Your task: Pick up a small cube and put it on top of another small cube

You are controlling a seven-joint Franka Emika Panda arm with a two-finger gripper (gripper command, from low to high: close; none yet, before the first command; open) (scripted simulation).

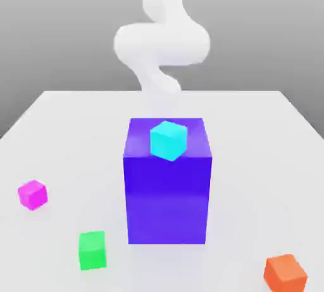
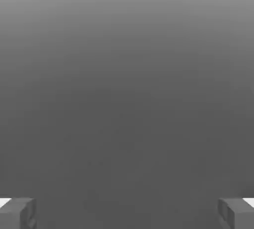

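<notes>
The small magenta-pink cube (image 1: pixel 32 194) sits on the white table (image 1: pixel 253 132) at the exterior view's left, well apart from the other blocks. My white arm (image 1: pixel 161 44) rises beyond the table's far edge, behind the big block and far from the pink cube. In the hand view my gripper (image 2: pixel 127 214) is open: its two grey fingertips (image 2: pixel 20 214) stand wide apart with nothing between them, facing a plain grey backdrop.
A big blue-violet block (image 1: pixel 168 202) stands mid-table with a small cyan cube (image 1: pixel 168 140) on its top. A small green cube (image 1: pixel 92 250) lies near the front left and a small orange cube (image 1: pixel 285 272) at the front right.
</notes>
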